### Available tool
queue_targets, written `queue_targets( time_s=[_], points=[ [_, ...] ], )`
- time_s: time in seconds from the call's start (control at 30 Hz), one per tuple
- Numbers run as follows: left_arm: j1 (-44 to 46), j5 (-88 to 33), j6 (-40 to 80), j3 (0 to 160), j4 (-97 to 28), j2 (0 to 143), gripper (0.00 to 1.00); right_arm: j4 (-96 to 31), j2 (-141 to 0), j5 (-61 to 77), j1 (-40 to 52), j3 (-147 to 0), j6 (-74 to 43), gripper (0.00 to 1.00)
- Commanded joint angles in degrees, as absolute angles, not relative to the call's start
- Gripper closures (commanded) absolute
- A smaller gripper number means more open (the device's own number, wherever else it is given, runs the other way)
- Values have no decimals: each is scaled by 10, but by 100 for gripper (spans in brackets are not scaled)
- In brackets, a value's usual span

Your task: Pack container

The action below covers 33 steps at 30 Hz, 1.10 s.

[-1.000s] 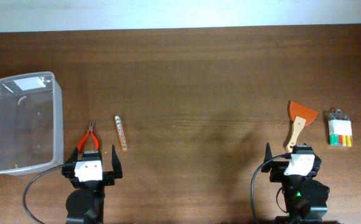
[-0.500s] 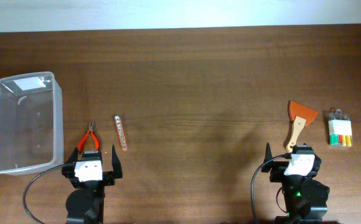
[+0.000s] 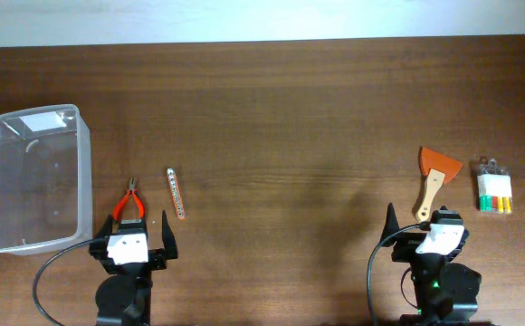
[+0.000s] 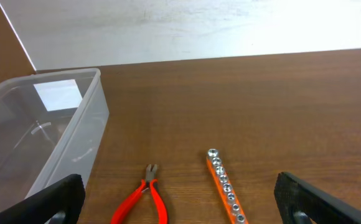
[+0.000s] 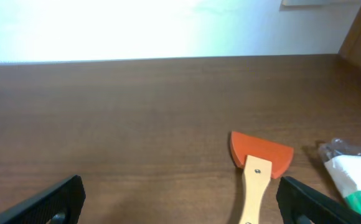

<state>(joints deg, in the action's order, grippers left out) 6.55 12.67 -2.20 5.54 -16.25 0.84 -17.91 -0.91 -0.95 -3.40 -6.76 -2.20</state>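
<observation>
The clear plastic container (image 3: 38, 178) stands empty at the left of the table, also in the left wrist view (image 4: 43, 137). Red-handled pliers (image 3: 132, 201) and an orange socket strip (image 3: 176, 194) lie to its right; both show in the left wrist view, pliers (image 4: 144, 199) and strip (image 4: 225, 185). A wooden-handled orange scraper (image 3: 434, 177) and a bag of markers (image 3: 494, 190) lie at the right; the right wrist view shows the scraper (image 5: 258, 168) and bag (image 5: 355, 180). My left gripper (image 3: 136, 235) is open just short of the pliers. My right gripper (image 3: 418, 231) is open just short of the scraper handle.
The brown wooden table (image 3: 290, 118) stretches between the two groups of things. A pale wall runs along the far table edge (image 3: 262, 41).
The right arm has barely moved. Nothing on the table has moved and the left arm is still.
</observation>
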Motion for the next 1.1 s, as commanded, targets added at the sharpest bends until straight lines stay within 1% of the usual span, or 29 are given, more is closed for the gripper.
queue_targets(
  time_s=[0.0, 0.1, 0.2, 0.4, 0.5, 0.63, 0.77, 0.87, 0.93, 1.0, 1.07],
  points=[
    [62, 131, 33, 61, -167, 5, 1, -173, -8, 7, -38, -67, -90, 1],
    [62, 133, 49, 110, -193, 27, 1, -173, -35, 40, -38, -100, -101, 1],
    [62, 149, 50, 180, -231, 81, 1, -174, -91, 45, -38, -143, -100, 1],
    [62, 159, 50, 330, -322, 264, 1, -204, -305, 55, -38, -284, -98, 1],
    [50, 170, 107, 404, -390, 359, 1, -268, -433, 59, -38, -382, -93, 1],
    [-17, 159, 219, 521, -524, 483, 1, -405, -585, 58, -38, -534, -93, 1],
    [-99, 102, 220, 632, -636, 577, 1, -532, -717, 58, -38, -687, -86, 1],
    [-149, 17, 221, 690, -689, 626, 1, -599, -782, 58, -37, -775, -58, 1],
    [-176, -19, 221, 700, -697, 643, 1, -627, -810, 62, -37, -822, -58, 1],
    [-205, -24, 223, 700, -696, 655, 1, -645, -825, 70, -37, -853, -58, 1],
    [-246, -24, 264, 700, -698, 668, 1, -652, -829, 84, -37, -872, -50, 1]
  ],
)
